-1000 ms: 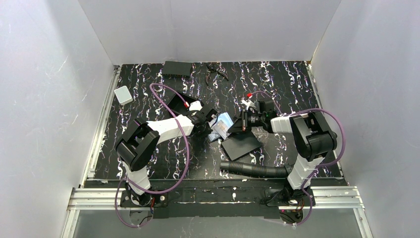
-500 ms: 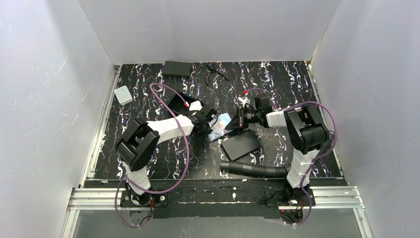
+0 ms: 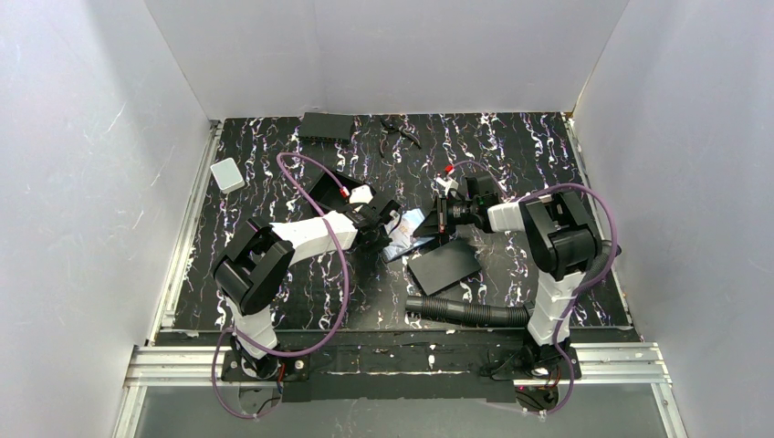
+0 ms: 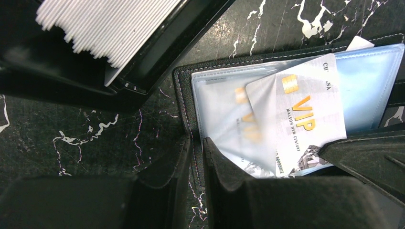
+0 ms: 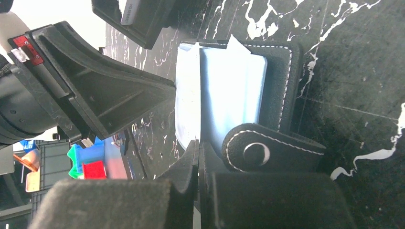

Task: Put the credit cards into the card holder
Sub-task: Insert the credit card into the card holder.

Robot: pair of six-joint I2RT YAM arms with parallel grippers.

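Observation:
The card holder [image 4: 184, 95] is a black stitched wallet with clear blue sleeves, lying open at the table's middle [image 3: 404, 239]. My left gripper [image 4: 197, 143] is shut on its stitched left edge. A pale credit card [image 4: 305, 109] marked VIP lies slanted, its left part inside a sleeve. In the right wrist view the card [image 5: 187, 105] runs down into my right gripper [image 5: 198, 145], which is shut on its near edge. The holder's snap strap [image 5: 258, 152] lies just right of those jaws. In the top view, the two grippers face each other across the holder.
A matte black flat sheet [image 3: 443, 266] lies right of the holder, with a ribbed black hose [image 3: 465, 312] nearer the arms. An open black case with a white stack [image 4: 110, 28] sits close to the left gripper. A white box [image 3: 226, 173], black box [image 3: 326, 126] and dark tool [image 3: 400, 132] lie farther back.
My right gripper has moved a little toward the table's far side and toward the left gripper, keeping hold of the card. The left arm has stayed still.

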